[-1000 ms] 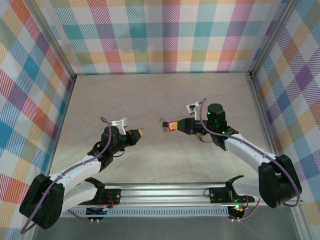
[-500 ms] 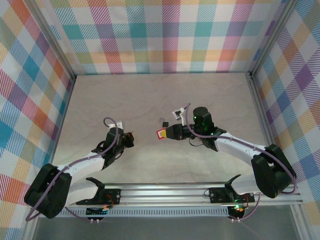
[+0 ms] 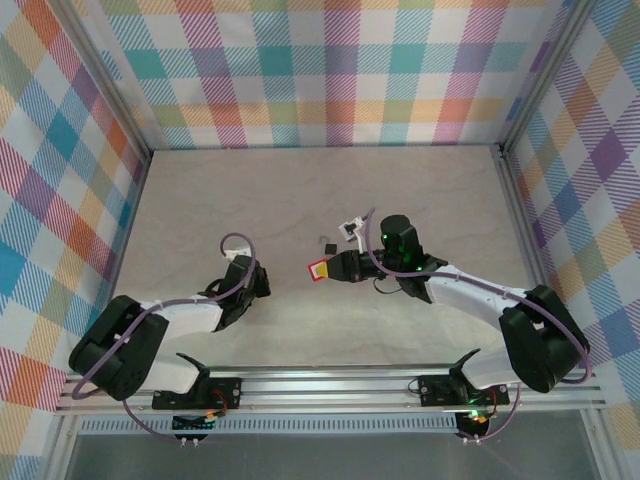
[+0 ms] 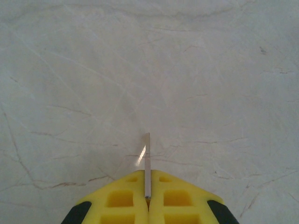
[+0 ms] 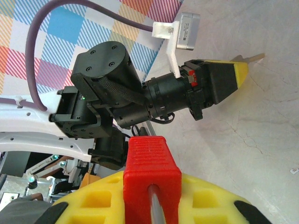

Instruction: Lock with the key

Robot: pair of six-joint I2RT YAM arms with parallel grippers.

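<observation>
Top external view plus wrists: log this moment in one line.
left fingers: shut on thin metal key | right fingers: shut on red ribbed lock block | key and lock: apart

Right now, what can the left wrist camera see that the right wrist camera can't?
Left wrist: the key up close, a thin blade seen edge-on, pinched in the shut left gripper.

Right wrist: the red lock clamped in the right gripper, the dark left arm with its purple cable, and the plaid wall.

Both: the pale marbled table, and the key. From the right wrist you just see its tip poking out past the left gripper's yellow end.
</observation>
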